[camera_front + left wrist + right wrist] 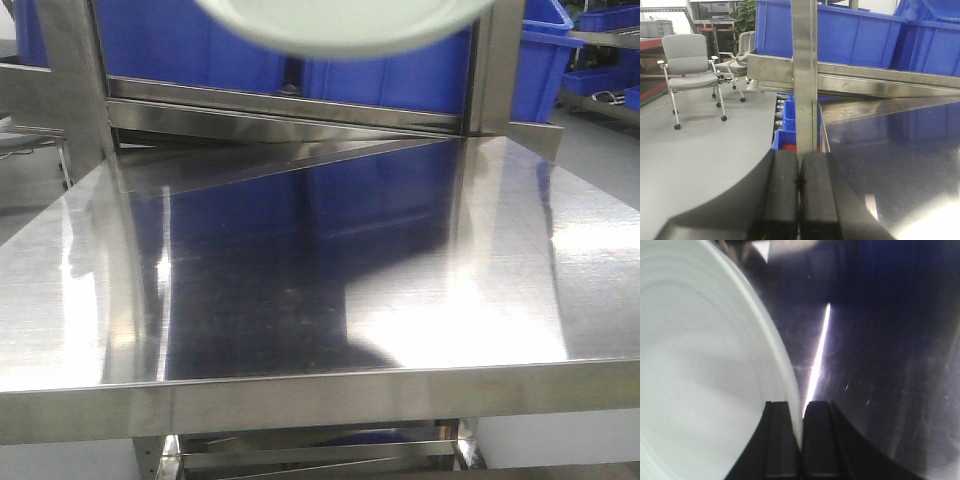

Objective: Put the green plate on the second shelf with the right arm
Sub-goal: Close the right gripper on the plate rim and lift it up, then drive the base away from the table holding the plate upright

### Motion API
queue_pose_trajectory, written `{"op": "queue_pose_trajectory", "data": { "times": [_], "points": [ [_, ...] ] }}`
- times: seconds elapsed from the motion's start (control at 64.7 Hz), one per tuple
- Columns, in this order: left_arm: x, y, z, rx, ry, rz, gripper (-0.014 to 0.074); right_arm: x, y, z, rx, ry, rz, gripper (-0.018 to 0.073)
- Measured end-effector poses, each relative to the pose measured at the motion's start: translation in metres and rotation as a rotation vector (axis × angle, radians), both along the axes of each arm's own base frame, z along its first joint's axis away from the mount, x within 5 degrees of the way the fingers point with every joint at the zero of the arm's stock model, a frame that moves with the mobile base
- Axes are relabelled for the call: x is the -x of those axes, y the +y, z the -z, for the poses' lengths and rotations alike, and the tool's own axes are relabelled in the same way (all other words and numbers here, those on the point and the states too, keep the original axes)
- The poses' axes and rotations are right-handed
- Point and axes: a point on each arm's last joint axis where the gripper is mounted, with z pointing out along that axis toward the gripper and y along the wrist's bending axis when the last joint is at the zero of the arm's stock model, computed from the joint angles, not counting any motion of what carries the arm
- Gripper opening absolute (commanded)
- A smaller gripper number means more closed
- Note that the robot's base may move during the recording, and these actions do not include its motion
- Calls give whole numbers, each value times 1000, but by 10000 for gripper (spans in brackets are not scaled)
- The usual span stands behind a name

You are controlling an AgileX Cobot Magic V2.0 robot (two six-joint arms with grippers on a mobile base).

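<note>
The pale green plate (pixel 345 25) hangs in the air at the top of the front view, only its lower edge showing, above the steel shelf surface (pixel 330 270). In the right wrist view the green plate (pixel 700 365) fills the left half, held on edge, and my right gripper (pixel 801 410) is shut on its rim, one finger on each face. My left gripper (pixel 799 165) is shut with nothing between its fingers, near the left upright post (pixel 805 75) of the rack. Neither arm shows in the front view.
Blue plastic bins (pixel 400 70) stand on the steel shelf behind and above the surface. Steel posts (pixel 75 80) frame the rack on both sides. Office chairs (pixel 690 70) stand on the grey floor to the left. More blue bins (pixel 790 125) sit lower down by the post.
</note>
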Motion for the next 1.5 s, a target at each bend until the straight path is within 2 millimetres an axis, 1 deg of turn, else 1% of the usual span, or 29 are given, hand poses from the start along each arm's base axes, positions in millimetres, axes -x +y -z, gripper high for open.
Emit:
{"op": "queue_pose_trajectory", "data": {
  "times": [0.093,0.185,0.201,0.294,0.309,0.386,0.402,0.479,0.587,0.711,0.912,1.02,1.066,1.143,1.205,1.313,1.406,1.499],
  "points": [
    [0,0,0,0,0,0,130,28,-6,-19,2,-67,2,50],
    [0,0,0,0,0,0,130,54,-12,-29,-1,-119,8,50],
    [0,0,0,0,0,0,130,61,-14,-33,-2,-136,10,50],
    [0,0,0,0,0,0,130,88,-20,-36,-13,-188,22,52],
    [0,0,0,0,0,0,130,95,-21,-39,-15,-207,25,52],
    [0,0,0,0,0,0,130,119,-27,-40,-20,-267,43,52],
    [0,0,0,0,0,0,130,126,-29,-39,-20,-285,49,52],
    [0,0,0,0,0,0,130,153,-37,-33,-17,-350,72,52],
    [0,0,0,0,0,0,130,180,-44,-19,-13,-401,91,52],
    [0,0,0,0,0,0,130,205,-50,2,0,-414,95,52],
    [0,0,0,0,0,0,130,243,-62,29,57,-497,116,52],
    [0,0,0,0,0,0,130,257,-66,43,68,-545,132,52],
    [0,0,0,0,0,0,130,260,-67,49,67,-561,139,52],
    [0,0,0,0,0,0,130,263,-69,66,65,-573,148,51],
    [0,0,0,0,0,0,130,262,-69,76,59,-591,162,51],
    [0,0,0,0,0,0,130,254,-70,99,51,-618,194,50],
    [0,0,0,0,0,0,130,248,-71,110,44,-640,217,50],
    [0,0,0,0,0,0,130,246,-71,116,41,-653,229,50]
  ]
}}
